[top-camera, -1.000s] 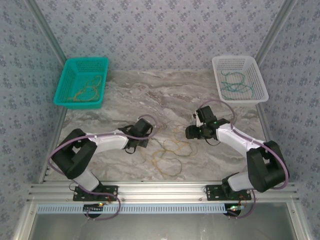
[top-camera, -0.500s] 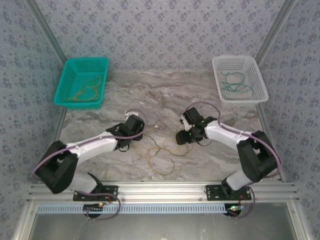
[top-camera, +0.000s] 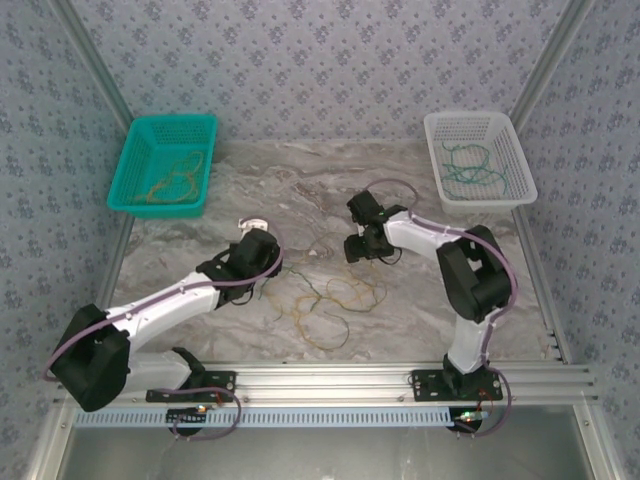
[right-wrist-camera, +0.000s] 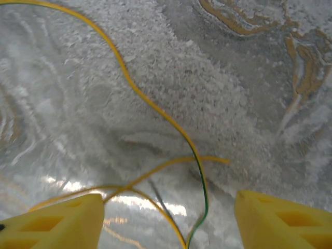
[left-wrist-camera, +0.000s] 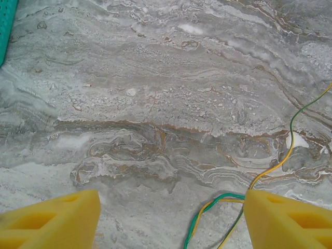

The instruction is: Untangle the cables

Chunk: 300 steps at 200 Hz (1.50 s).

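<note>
A loose tangle of thin cables (top-camera: 325, 300), orange-tan with some dark green, lies on the marble table between the two arms. My left gripper (top-camera: 254, 242) stands open just left of the tangle. In the left wrist view a twisted green and yellow strand (left-wrist-camera: 218, 199) lies on the table by the right finger of that gripper (left-wrist-camera: 172, 207), gripped by nothing. My right gripper (top-camera: 357, 250) hangs open over the tangle's upper right edge. In the right wrist view yellow strands (right-wrist-camera: 155, 109) run on the marble between the wide-apart fingers of the right gripper (right-wrist-camera: 170, 207).
A teal basket (top-camera: 125, 170) at the back left holds orange-tan cables, and its corner (left-wrist-camera: 4, 26) shows in the left wrist view. A white basket (top-camera: 520, 165) at the back right holds green cables. Patterned walls enclose the table.
My left gripper has opened and drawn back to the left as its arm stretched out. My right gripper has moved left and toward the back, staying open.
</note>
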Each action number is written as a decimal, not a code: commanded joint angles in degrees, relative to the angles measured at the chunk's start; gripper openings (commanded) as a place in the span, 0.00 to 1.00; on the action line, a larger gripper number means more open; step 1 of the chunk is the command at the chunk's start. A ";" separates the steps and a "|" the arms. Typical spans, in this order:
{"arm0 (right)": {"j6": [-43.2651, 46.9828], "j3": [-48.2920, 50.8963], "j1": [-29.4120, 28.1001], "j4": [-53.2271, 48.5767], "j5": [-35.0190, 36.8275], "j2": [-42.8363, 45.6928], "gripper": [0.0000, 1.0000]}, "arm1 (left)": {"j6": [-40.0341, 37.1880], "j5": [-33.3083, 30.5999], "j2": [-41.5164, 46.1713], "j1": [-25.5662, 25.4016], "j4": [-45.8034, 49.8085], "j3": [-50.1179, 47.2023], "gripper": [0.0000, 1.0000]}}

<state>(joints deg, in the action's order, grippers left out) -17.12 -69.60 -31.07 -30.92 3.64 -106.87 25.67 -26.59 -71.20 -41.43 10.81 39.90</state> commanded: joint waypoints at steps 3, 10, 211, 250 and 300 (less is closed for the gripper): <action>-0.19 -3.87 -0.29 -2.88 1.60 -4.12 0.57 | 1.62 0.31 -1.12 -0.63 -1.94 -0.24 0.73; 0.14 -4.06 -0.38 -2.40 1.20 -4.83 0.52 | 1.75 0.29 -1.46 -0.75 -2.05 -0.10 0.73; 5.32 -7.72 -1.36 -9.09 0.65 25.00 0.00 | -1.30 2.78 0.47 -1.20 -6.55 1.06 0.74; 6.40 -12.84 -0.32 -8.14 -2.91 29.59 0.00 | -2.42 3.57 3.66 -1.20 -10.47 -0.94 0.75; 6.57 -22.67 0.12 -7.29 -6.63 29.88 0.00 | -5.29 6.01 9.06 -1.19 -15.10 -2.67 0.76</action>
<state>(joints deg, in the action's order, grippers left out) -11.73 -87.53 -31.24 -38.63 -0.27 -77.52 22.74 -22.37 -64.82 -42.17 -0.05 37.91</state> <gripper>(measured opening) 0.060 0.758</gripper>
